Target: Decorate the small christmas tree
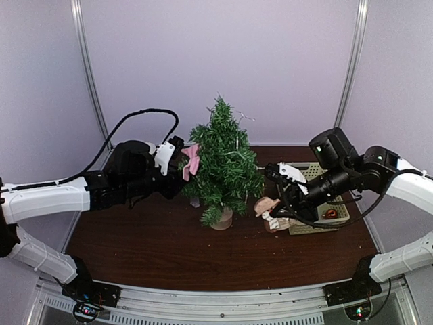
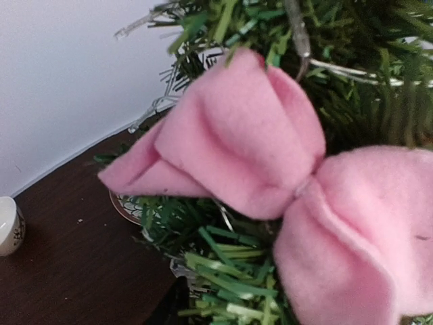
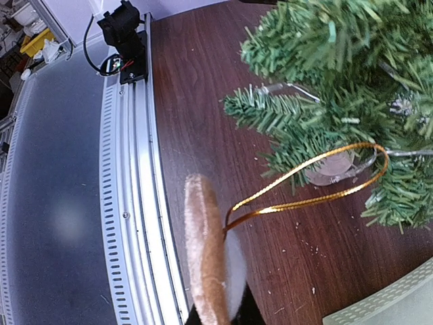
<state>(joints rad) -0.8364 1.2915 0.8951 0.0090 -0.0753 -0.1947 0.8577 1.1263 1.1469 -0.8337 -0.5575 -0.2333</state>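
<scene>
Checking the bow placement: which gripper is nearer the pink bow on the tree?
Left. The left gripper is right at the pink bow. The right gripper is to the right of the small christmas tree, holding a tan ornament.

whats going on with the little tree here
The left gripper is at a pink bow on the left side of the small christmas tree; whether it grips the bow is unclear. The right gripper holds a tan plush ornament, its gold loop reaching among the lower branches.
</scene>
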